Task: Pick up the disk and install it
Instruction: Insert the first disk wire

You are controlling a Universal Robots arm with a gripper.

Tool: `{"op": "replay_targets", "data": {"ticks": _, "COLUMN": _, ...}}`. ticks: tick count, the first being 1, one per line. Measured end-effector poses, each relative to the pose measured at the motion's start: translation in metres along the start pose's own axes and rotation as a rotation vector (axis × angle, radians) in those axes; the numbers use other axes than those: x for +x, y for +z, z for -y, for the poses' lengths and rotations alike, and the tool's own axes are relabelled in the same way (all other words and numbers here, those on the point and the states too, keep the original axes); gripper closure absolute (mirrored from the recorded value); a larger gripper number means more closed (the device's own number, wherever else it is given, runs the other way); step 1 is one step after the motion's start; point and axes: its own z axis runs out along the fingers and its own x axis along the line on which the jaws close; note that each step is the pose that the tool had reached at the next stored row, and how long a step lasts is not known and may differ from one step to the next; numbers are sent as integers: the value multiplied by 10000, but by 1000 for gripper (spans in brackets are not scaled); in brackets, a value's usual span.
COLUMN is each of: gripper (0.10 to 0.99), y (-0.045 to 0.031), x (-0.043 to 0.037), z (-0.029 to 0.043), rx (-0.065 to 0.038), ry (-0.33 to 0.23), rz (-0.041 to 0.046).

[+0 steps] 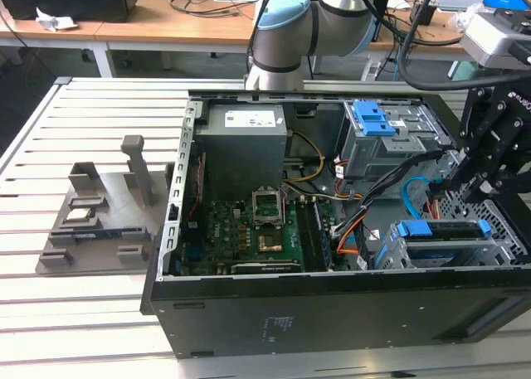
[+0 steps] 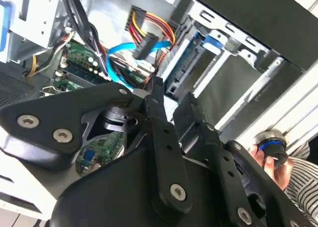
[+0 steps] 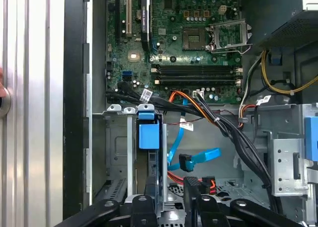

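The disk (image 1: 440,230), silver with a blue plastic carrier, sits in the lower grey drive cage (image 1: 498,250) at the front corner of the open computer case, on the exterior view's right. In the first wrist view the disk (image 3: 149,135) appears edge-on in its slot, with the blue bracket facing the camera. My gripper (image 1: 466,188) hangs just above and beyond the cage, apart from the disk. Its black fingers (image 3: 191,185) stand open with nothing between them in both wrist views. The second wrist view shows the disk (image 2: 191,58) past the fingertips (image 2: 155,100).
An upper drive cage with a blue latch (image 1: 373,118) stands behind. Blue and orange cables (image 1: 415,198) run beside the lower cage. The motherboard (image 1: 241,225) and power supply (image 1: 245,138) take up the case's left part in the exterior view. A grey fixture (image 1: 99,217) lies on the slatted table. A person's hand (image 2: 278,162) is nearby.
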Motion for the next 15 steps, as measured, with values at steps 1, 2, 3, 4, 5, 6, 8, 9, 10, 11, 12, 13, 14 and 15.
{"op": "replay_targets", "data": {"ticks": 1, "gripper": 725, "y": 47, "x": -78, "z": 18, "rx": -2, "ry": 0, "rz": 0}}
{"op": "replay_targets", "data": {"ticks": 2, "gripper": 725, "y": 97, "x": -127, "z": 40, "rx": -6, "ry": 0, "rz": 1}}
{"op": "replay_targets", "data": {"ticks": 3, "gripper": 725, "y": 122, "x": -153, "z": 53, "rx": -7, "ry": 0, "rz": -2}}
{"op": "replay_targets", "data": {"ticks": 4, "gripper": 725, "y": 141, "x": -171, "z": 62, "rx": -9, "ry": 0, "rz": -1}}
{"op": "replay_targets", "data": {"ticks": 5, "gripper": 725, "y": 187, "x": -223, "z": 90, "rx": -13, "ry": 0, "rz": -2}}
{"op": "replay_targets", "data": {"ticks": 6, "gripper": 725, "y": 214, "x": -250, "z": 106, "rx": -15, "ry": 1, "rz": -4}}
{"op": "replay_targets", "data": {"ticks": 8, "gripper": 725, "y": 262, "x": -270, "z": 139, "rx": -17, "ry": 1, "rz": -12}}
{"op": "replay_targets", "data": {"ticks": 9, "gripper": 725, "y": 271, "x": -270, "z": 148, "rx": -16, "ry": 1, "rz": -22}}
{"op": "replay_targets", "data": {"ticks": 10, "gripper": 725, "y": 278, "x": -269, "z": 156, "rx": -15, "ry": 2, "rz": -45}}
{"op": "replay_targets", "data": {"ticks": 11, "gripper": 725, "y": 282, "x": -265, "z": 157, "rx": -15, "ry": 6, "rz": -74}}
{"op": "replay_targets", "data": {"ticks": 12, "gripper": 725, "y": 286, "x": -262, "z": 157, "rx": -15, "ry": 7, "rz": -96}}
{"op": "replay_targets", "data": {"ticks": 13, "gripper": 725, "y": 292, "x": -259, "z": 159, "rx": -14, "ry": 7, "rz": -127}}
{"op": "replay_targets", "data": {"ticks": 14, "gripper": 725, "y": 294, "x": -259, "z": 159, "rx": -14, "ry": 9, "rz": -157}}
{"op": "replay_targets", "data": {"ticks": 15, "gripper": 725, "y": 294, "x": -259, "z": 159, "rx": -13, "ry": 10, "rz": -170}}
